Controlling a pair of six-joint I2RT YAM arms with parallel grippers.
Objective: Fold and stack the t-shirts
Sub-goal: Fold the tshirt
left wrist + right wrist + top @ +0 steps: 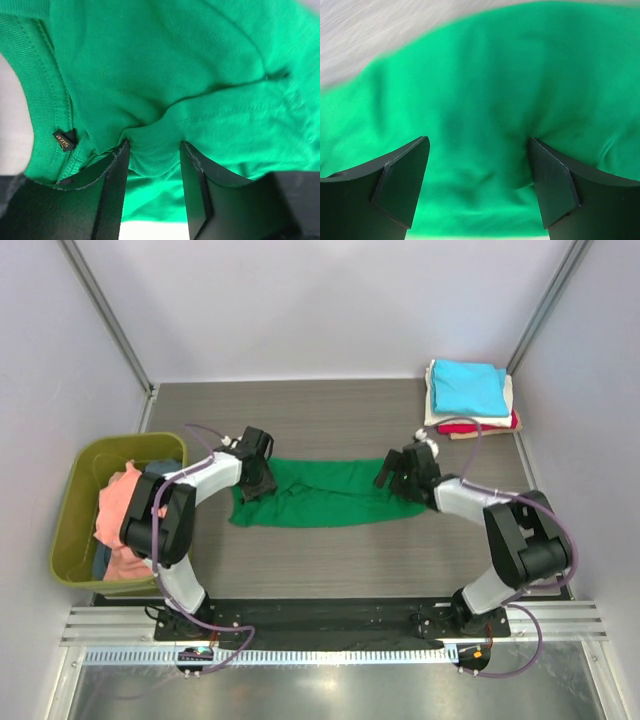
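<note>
Folding the bright green t-shirt [320, 495] is the step you have in hand. It lies as a long, narrow band across the middle of the table [330, 420], between the two arms, so the lengthwise folds look done and the crosswise fold not yet.

Your left gripper [256, 483] sits over the band's left end, by the collar [45, 100] and its size label [64, 140]. Its fingers [115, 190] stand part-way apart astride a raised ridge of cloth, which touches one inner face but looks loose rather than pinched. Your right gripper [387, 478] sits over the right end with fingers [402, 180] spread wide, holding nothing, the cloth just beneath them.

Next, I judge, you need both ends pinched through all layers and one end brought over the other. The bundle then goes to the stack topped by the cyan t-shirt [468, 388] at the far right corner. More shirts wait in the olive-green tub [72, 510] on the left.
</note>
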